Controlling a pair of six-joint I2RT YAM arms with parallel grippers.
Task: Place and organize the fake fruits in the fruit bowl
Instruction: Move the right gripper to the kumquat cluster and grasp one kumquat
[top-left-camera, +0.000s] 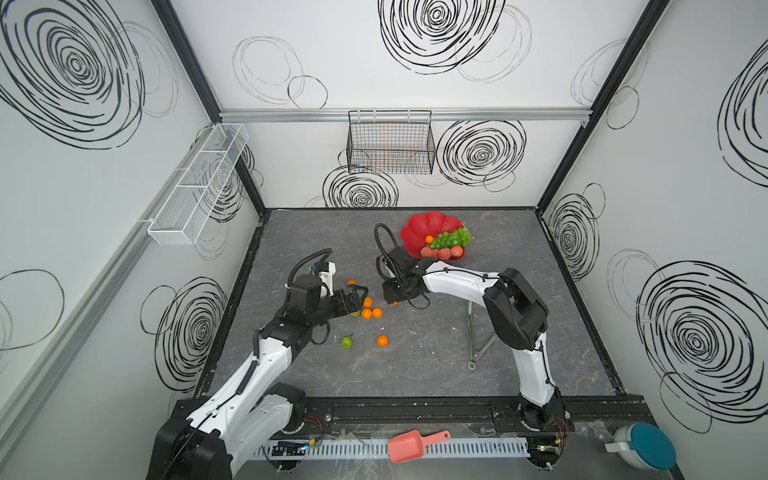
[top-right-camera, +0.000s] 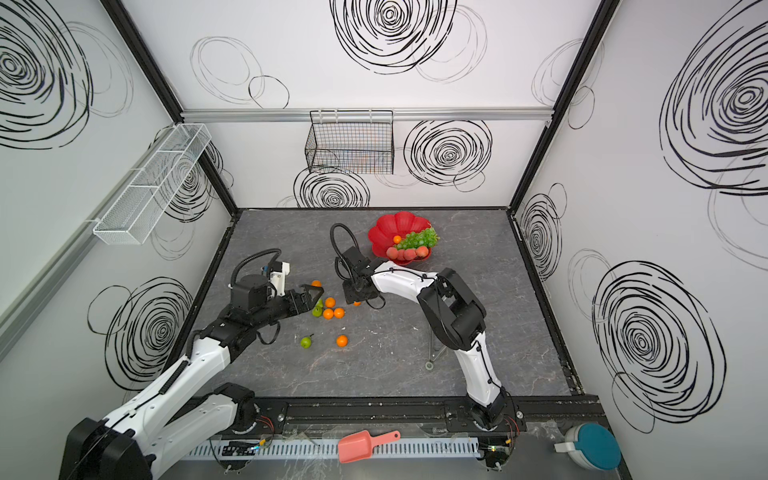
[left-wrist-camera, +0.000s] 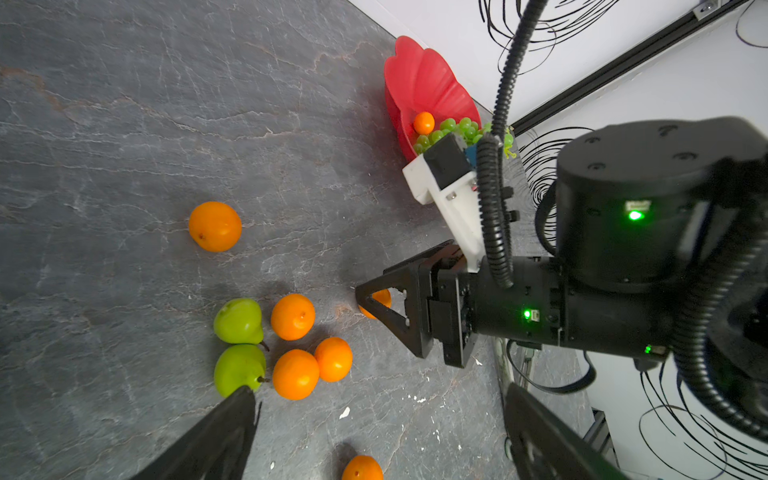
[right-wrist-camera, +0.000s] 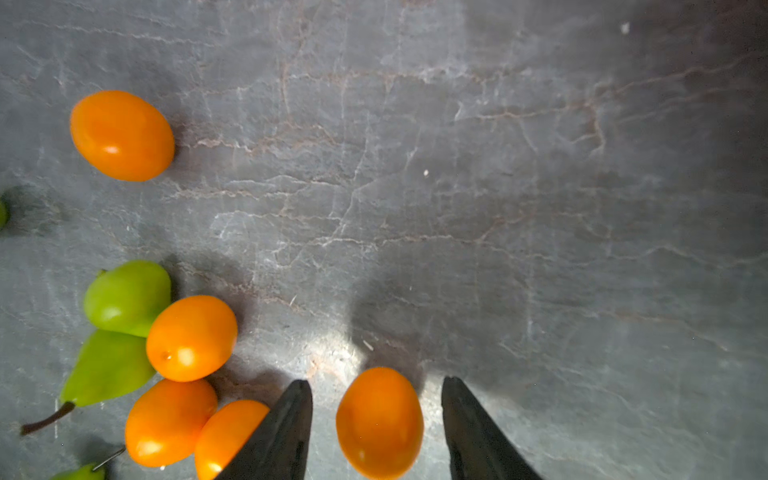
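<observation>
Our right gripper (right-wrist-camera: 376, 380) straddles one orange (right-wrist-camera: 379, 422) with its jaws moderately parted. We see a strip of grey table (right-wrist-camera: 498, 208) between each finger and the fruit, so nothing is gripped. That orange sits on the table well to the left of the fruit bowl (top-left-camera: 428, 226) and nearer to the arm bases than the bowl is.

Our left gripper (left-wrist-camera: 378, 388) is spread wide and holds nothing. It hangs farther left of the bowl than the right one, and the two face each other across a huddle of loose fruit. In that huddle we count three oranges (left-wrist-camera: 293, 316), touching or nearly so. Two green pears (left-wrist-camera: 239, 320) lie side by side on the side of those oranges away from the bowl. One left fingertip (left-wrist-camera: 237, 415) shows just beside the nearer pear; whether it touches we cannot tell.

Another orange (top-left-camera: 352, 282) lies beyond the left gripper, also left of the bowl. A single pear (top-left-camera: 346, 342) and a single orange (top-left-camera: 382, 341) lie apart from the huddle, farther from the bowl toward the arm bases.

Inside the bowl we see a small orange (top-left-camera: 429, 239), the bunch of green grapes (top-left-camera: 453, 237) reaching the rim, and pink peaches (top-left-camera: 440, 252). All are gathered in its nearer part, and its far petals are bare.
</observation>
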